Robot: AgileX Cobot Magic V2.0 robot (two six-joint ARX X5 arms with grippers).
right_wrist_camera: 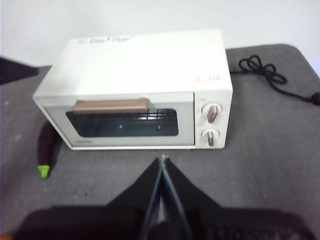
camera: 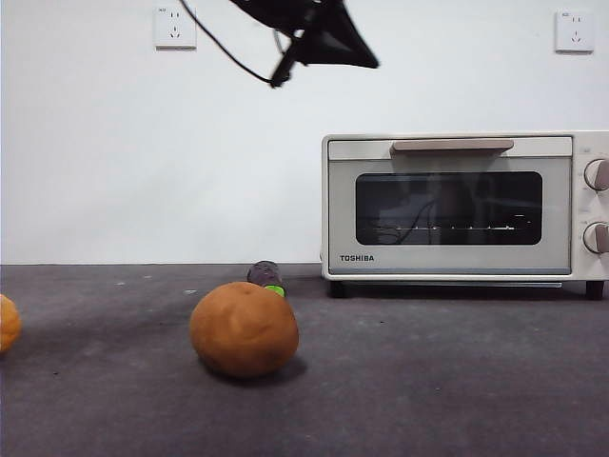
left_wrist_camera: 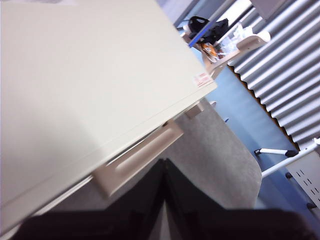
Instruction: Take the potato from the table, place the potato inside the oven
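Observation:
The potato (camera: 244, 328), a matte orange-brown lump, lies on the dark grey table (camera: 428, 381) in front of and left of the oven (camera: 457, 205); the right wrist view shows only a sliver of it. The cream Toshiba oven (right_wrist_camera: 140, 70) has its glass door closed. My left gripper (left_wrist_camera: 164, 162) is shut and empty, high over the oven's top near the beige handle (left_wrist_camera: 137, 162). It is probably the dark tip (camera: 319, 33) at the top of the front view. My right gripper (right_wrist_camera: 162, 160) is shut and empty, raised in front of the oven door.
A small purple eggplant (right_wrist_camera: 45, 147) with a green tip lies by the oven's left front corner, behind the potato (camera: 266, 275). A yellow-orange fruit (camera: 8, 324) sits at the table's left edge. The oven's black cord (right_wrist_camera: 270, 75) trails behind its right side.

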